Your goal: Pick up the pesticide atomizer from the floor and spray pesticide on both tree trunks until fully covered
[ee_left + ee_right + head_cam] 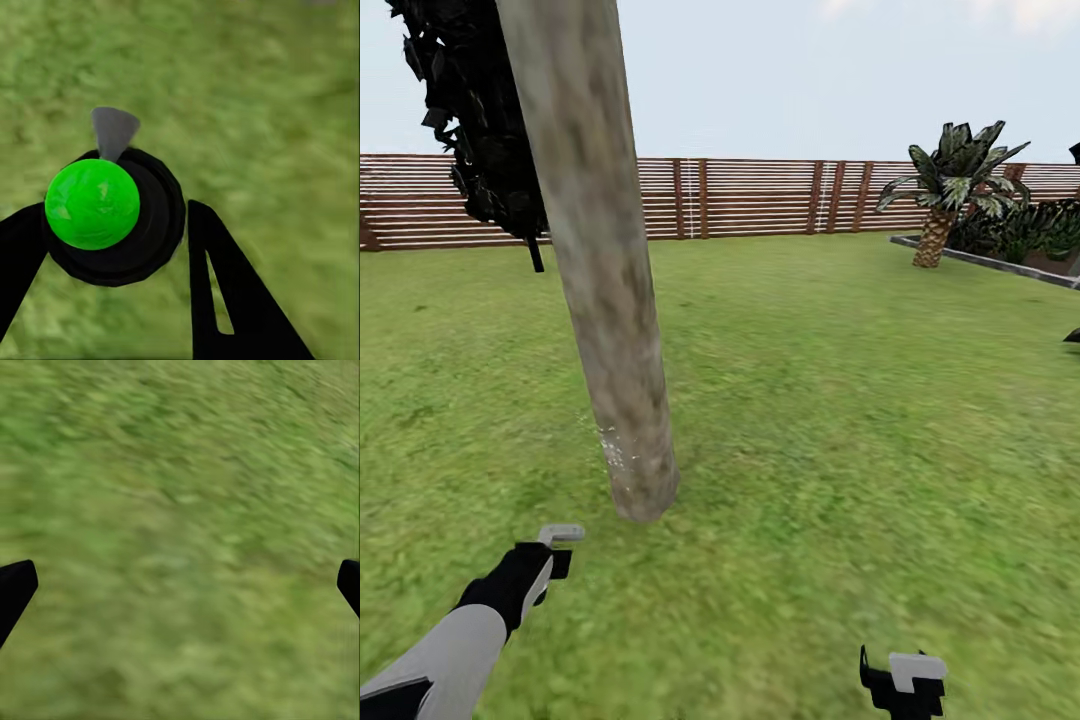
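Atomizer (pixel 112 217) pinched in my left fingers (pixel 225 292), right fingers (pixel 15 585) spread; trunk (pixel 605 300) at eleven o'clock, white specks low, mist may miss higher bark.

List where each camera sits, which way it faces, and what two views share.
Head view: on the head, facing forward and down at the tree trunk and lawn; left gripper and right gripper show.
Left wrist view: along its fingers, onto the atomizer.
Right wrist view: down between open fingers at grass.
Shared: lawn.
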Motion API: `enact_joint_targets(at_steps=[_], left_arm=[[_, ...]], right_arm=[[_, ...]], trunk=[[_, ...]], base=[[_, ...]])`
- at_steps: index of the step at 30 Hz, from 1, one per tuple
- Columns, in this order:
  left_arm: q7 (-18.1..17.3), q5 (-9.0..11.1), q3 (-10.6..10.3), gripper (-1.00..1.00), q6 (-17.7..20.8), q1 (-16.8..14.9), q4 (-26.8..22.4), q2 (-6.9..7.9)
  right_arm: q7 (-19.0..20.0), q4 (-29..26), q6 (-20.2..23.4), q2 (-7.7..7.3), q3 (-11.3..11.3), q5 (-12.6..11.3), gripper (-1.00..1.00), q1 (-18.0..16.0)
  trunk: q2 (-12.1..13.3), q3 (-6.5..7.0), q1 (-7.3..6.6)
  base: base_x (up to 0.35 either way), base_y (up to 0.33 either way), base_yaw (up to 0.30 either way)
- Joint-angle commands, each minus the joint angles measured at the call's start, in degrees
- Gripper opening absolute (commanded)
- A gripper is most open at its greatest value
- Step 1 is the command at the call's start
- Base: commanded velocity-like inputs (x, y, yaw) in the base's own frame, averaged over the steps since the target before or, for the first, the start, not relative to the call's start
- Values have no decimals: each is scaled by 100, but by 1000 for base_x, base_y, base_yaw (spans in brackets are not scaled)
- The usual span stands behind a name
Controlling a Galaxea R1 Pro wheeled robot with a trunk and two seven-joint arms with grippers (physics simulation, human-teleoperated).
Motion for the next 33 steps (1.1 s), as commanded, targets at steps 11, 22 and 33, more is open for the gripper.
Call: enact_joint_targets(at_steps=[11, 22, 33], left_arm=[[-45, 643, -26, -100, -56, 225, -93, -361], [-698, 581, -69, -100, -75, 228, -121, -356], [-688, 438, -166, -100, -79, 236, -82, -232]], right_arm=[[0, 4, 0, 0, 0, 0, 100, 0], [0, 3, 5, 0, 0, 0, 100, 0], [0, 7, 9, 3, 8, 0, 100, 0]], trunk=[[0, 0, 0], [0, 0, 0], [0, 0, 0]], base=[[112, -112, 8], [215, -209, 50], [34, -269, 189]])
